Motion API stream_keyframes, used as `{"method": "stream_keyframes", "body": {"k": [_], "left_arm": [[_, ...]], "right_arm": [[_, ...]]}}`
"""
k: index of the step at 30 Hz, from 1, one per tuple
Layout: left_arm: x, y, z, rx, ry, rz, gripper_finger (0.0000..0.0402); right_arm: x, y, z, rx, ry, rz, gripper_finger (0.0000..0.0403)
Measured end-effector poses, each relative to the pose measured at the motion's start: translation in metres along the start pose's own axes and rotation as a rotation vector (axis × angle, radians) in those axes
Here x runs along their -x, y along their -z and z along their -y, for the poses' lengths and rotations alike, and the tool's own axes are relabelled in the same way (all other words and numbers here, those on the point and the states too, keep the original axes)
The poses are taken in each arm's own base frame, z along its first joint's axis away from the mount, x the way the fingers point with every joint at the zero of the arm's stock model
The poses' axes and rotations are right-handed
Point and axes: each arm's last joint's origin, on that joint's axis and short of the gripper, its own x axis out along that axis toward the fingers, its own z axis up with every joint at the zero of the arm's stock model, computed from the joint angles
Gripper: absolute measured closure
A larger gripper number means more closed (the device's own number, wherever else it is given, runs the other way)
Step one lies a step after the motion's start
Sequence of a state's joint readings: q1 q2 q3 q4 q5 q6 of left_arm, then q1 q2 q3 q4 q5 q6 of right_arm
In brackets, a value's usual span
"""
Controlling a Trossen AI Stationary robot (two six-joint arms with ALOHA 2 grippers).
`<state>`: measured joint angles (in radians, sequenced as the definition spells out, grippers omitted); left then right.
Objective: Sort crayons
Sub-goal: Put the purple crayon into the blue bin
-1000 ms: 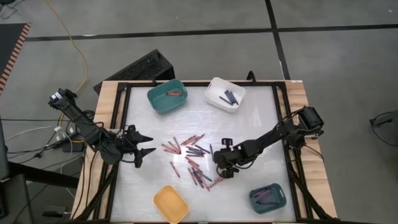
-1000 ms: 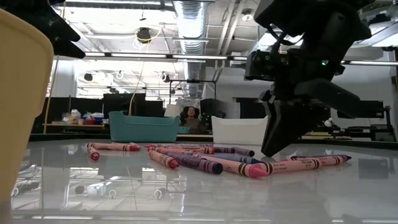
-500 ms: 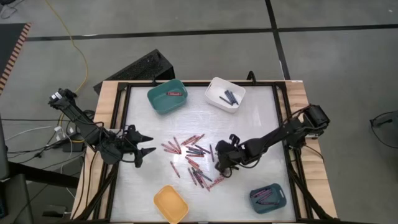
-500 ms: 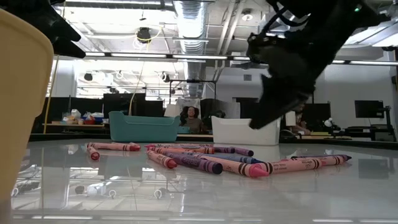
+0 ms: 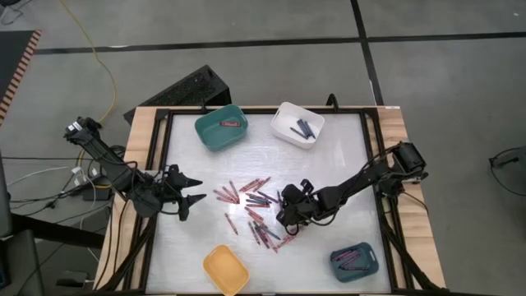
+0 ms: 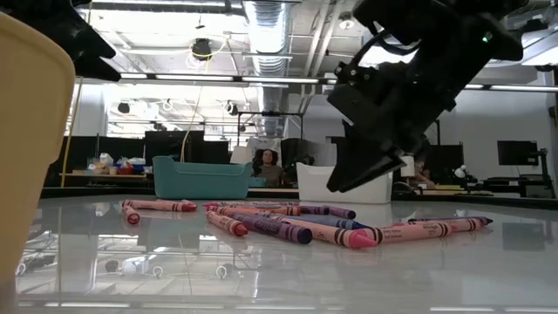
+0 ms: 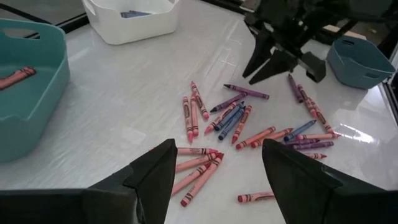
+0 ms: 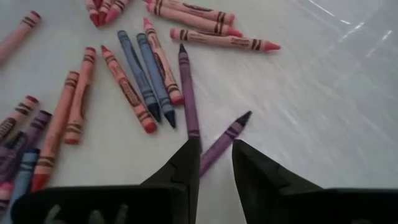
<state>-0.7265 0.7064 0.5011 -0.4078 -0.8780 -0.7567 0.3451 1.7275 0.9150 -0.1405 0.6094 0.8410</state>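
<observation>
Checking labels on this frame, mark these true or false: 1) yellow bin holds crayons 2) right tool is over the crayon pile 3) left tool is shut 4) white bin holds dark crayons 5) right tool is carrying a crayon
1) False. The yellow bin looks empty.
2) True. The right tool hangs above the loose crayons, a purple crayon lying between its fingers.
3) False. The left tool is open, waiting at the table's left side.
4) True. The white bin holds dark blue-purple crayons.
5) False. Its fingers stand apart and empty.
</observation>
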Motion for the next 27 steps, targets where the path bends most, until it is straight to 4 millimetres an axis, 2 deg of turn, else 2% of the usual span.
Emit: {"method": "stream_keyframes", "body": {"k": [7,19,27], "left_arm": [[0.000,0.000,0.000,0.003,0.000,0.001,0.0174],[0.000,0.000,0.001,0.018,0.003,0.003,0.0174],[0.000,0.000,0.001,0.020,0.005,0.001,0.0174]], "right_arm": [[-0.003,0.007,-0.005,-0.008,-0.006,0.008,0.0295],[-0.014,0.034,-0.013,-0.012,0.057,-0.033,0.0296],[-0.007,0.043,-0.015,-0.016,0.079,-0.030,0.0338]]}}
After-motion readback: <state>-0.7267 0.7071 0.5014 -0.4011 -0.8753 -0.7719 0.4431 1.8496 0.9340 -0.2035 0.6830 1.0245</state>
